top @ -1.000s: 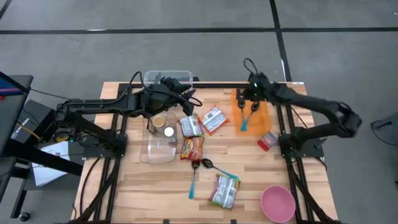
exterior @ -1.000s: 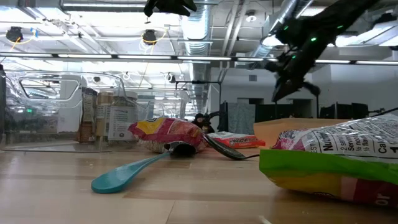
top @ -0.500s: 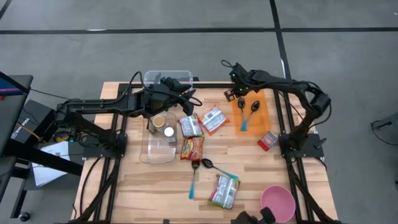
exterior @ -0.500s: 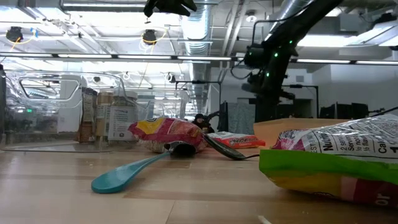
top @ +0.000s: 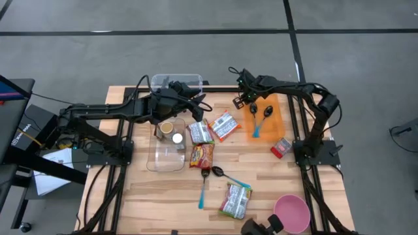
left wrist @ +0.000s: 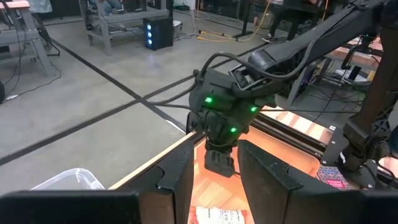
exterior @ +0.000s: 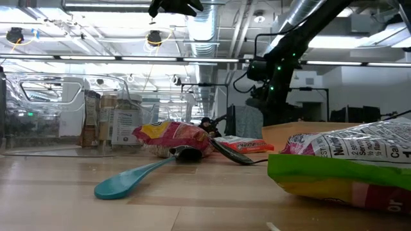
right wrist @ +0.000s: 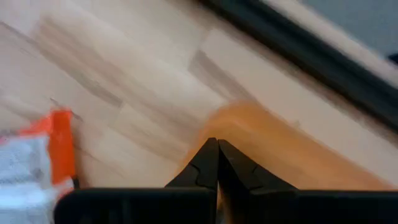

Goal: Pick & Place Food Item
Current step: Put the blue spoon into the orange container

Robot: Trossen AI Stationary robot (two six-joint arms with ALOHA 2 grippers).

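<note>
Clear bin (top: 168, 153) at table's left holds a jar (top: 166, 128) and a white-lidded item. Left gripper (top: 199, 103) hovers above the bin's far right corner, jaws apart, nothing between them. Three snack packets lie mid-table: silver-green (top: 200, 132), red-yellow (top: 202, 155), red-white (top: 224, 125). Teal spoon (top: 205, 189) just in front of them, then a green packet (top: 236, 200). Right gripper (top: 243, 99) sits at the orange tray's (top: 277, 123) far left corner, jaws together, empty. Tray holds two spoons. Pink bowl (top: 291, 213) at near right.
</note>
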